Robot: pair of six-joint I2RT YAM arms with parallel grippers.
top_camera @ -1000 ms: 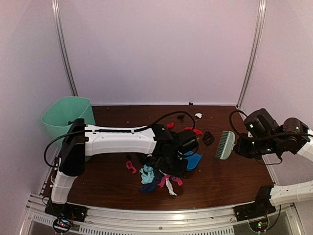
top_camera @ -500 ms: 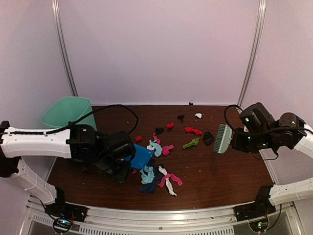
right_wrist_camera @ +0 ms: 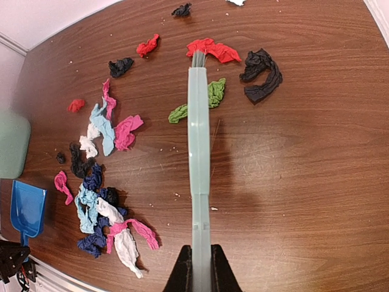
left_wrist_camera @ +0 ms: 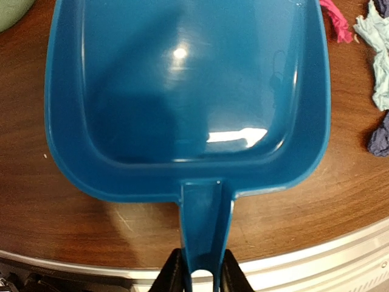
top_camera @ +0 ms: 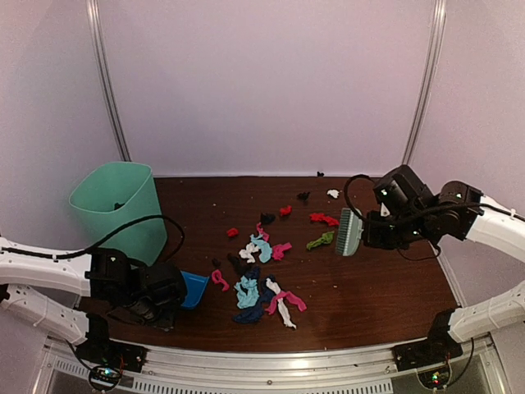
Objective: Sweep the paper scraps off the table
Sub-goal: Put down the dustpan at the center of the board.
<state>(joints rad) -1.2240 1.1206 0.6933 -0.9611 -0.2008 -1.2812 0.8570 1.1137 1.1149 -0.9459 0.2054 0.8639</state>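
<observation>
Paper scraps (top_camera: 261, 279) in red, pink, cyan, white, green, navy and black lie scattered over the middle of the dark wood table (top_camera: 385, 295); they also show in the right wrist view as paper scraps (right_wrist_camera: 106, 131). My left gripper (left_wrist_camera: 199, 281) is shut on the handle of a blue dustpan (left_wrist_camera: 188, 91), low at the table's near-left part, where the dustpan (top_camera: 194, 289) sits left of the scraps. My right gripper (right_wrist_camera: 199, 267) is shut on the handle of the pale green hand brush (right_wrist_camera: 198, 158), and the brush (top_camera: 349, 232) hovers right of the green scrap (top_camera: 321, 240).
A mint-green bin (top_camera: 119, 207) stands at the back left of the table. The silver frame edge (top_camera: 271, 361) runs along the near side. A black scrap (right_wrist_camera: 261, 73) and a red one (right_wrist_camera: 213, 50) lie near the brush head.
My left arm has swung the dustpan from the middle of the scraps back to the near-left of the table. The right arm has carried the brush leftward toward the scraps.
</observation>
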